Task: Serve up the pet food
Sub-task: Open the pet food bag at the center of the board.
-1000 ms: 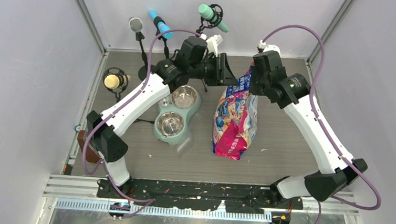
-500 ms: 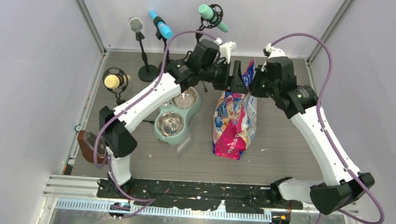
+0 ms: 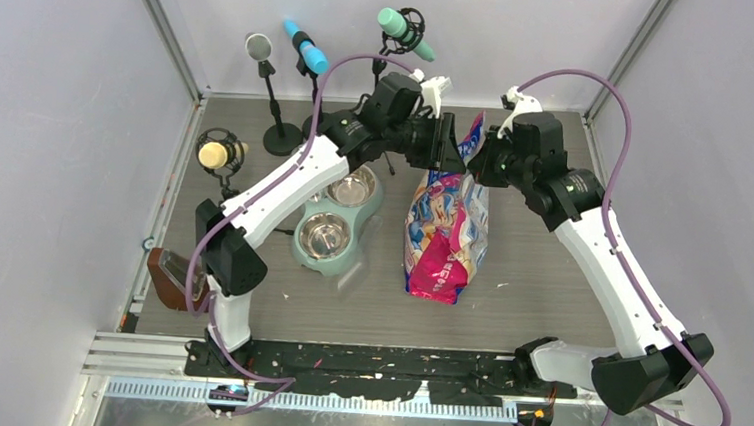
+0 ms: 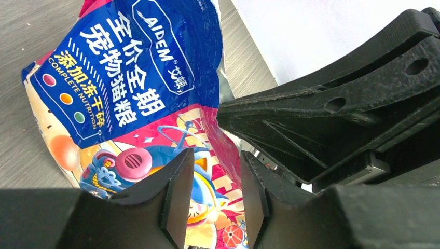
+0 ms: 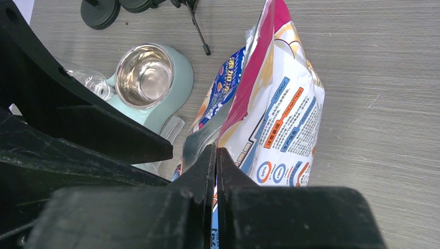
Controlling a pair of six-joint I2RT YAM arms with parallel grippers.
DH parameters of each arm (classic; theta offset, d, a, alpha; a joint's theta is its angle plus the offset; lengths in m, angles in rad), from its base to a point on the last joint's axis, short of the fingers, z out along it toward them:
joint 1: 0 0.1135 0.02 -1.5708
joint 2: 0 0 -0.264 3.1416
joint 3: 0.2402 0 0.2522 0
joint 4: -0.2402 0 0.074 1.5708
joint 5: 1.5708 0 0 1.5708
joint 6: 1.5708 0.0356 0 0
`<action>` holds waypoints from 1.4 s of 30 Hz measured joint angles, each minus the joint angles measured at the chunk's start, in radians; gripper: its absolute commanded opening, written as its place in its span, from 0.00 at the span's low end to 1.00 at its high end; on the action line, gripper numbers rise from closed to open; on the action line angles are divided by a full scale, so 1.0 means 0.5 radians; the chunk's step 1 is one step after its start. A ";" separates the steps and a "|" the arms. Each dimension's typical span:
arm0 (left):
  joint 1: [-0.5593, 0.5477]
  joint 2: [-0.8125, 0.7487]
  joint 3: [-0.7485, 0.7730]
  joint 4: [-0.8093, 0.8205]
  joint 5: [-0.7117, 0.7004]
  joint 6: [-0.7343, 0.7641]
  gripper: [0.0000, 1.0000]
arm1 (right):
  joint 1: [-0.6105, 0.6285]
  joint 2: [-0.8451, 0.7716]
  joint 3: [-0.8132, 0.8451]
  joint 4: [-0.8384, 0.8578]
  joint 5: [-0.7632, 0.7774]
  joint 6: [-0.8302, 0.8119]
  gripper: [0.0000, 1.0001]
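The pet food bag (image 3: pixel 448 218), glossy pink, white and blue, stands in the middle of the table with its top open. The kibble is hidden inside it. My right gripper (image 3: pixel 477 160) is shut on the bag's top edge, as the right wrist view (image 5: pixel 216 150) shows, with the bag (image 5: pixel 280 104) hanging below. My left gripper (image 3: pixel 450 143) is open at the other side of the bag's mouth. In the left wrist view (image 4: pixel 217 155) its fingers straddle the pink lip of the bag (image 4: pixel 124 78) without pinching it.
The mint-green double feeder (image 3: pixel 305 253) with two steel bowls stands left of the bag, and shows in the right wrist view (image 5: pixel 179 98). A clear plastic scoop (image 5: pixel 171 127) lies against it. Several microphones on stands (image 3: pixel 259 49) line the back and left.
My left gripper has stayed at the bag's mouth. My right gripper has stayed on the bag's top edge. The bag still stands in place.
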 measured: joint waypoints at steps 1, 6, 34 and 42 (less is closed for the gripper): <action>-0.001 0.012 0.020 -0.011 -0.006 0.002 0.39 | -0.003 -0.003 -0.005 0.004 -0.004 0.001 0.05; -0.003 0.049 0.080 -0.061 -0.030 0.031 0.43 | -0.013 -0.022 -0.035 0.030 -0.050 0.001 0.05; -0.078 0.240 0.374 -0.360 -0.298 0.209 0.34 | -0.030 -0.049 -0.098 0.060 -0.160 -0.003 0.05; -0.079 0.278 0.394 -0.376 -0.236 0.188 0.00 | -0.031 -0.056 -0.113 0.054 -0.164 -0.008 0.05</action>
